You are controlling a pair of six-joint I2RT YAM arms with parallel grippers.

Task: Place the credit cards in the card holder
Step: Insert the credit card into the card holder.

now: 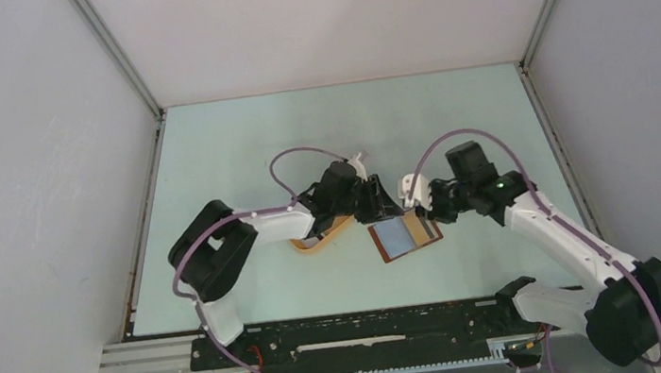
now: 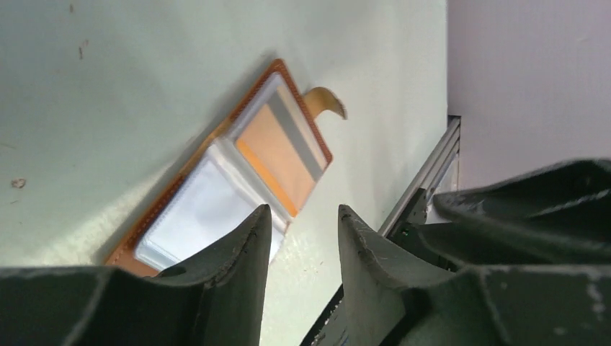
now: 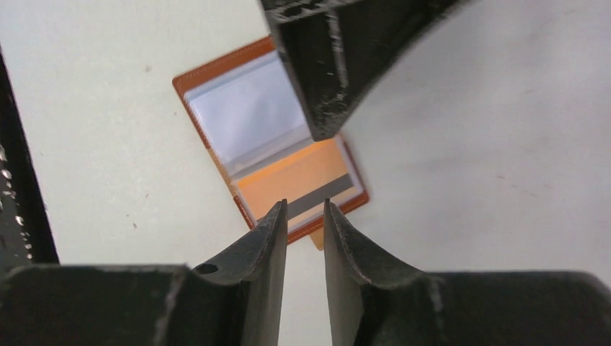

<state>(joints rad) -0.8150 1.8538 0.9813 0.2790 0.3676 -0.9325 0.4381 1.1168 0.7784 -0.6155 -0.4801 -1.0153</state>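
1. Counter: pale green, both arms reach to its middle.
2. Orange tray: partly under L arm, just left of the card holder.
3. Card holder: lies open and flat mid-counter below both tools, clear pockets up.
4. Card: orange w/ grey stripe, inside one pocket.
5. L tool: fingers apart, medium gap, nothing held, over the card holder's edge.
6. R tool: narrow gap, nothing held, over the card end.

Light was bright, even and diffuse, from overhead. Table read pale; side walls dimmer. Card holder threw a soft shadow along its left edge in left wrist view. Close-up fingers in right wrist view were dark, slightly soft; top view sharp
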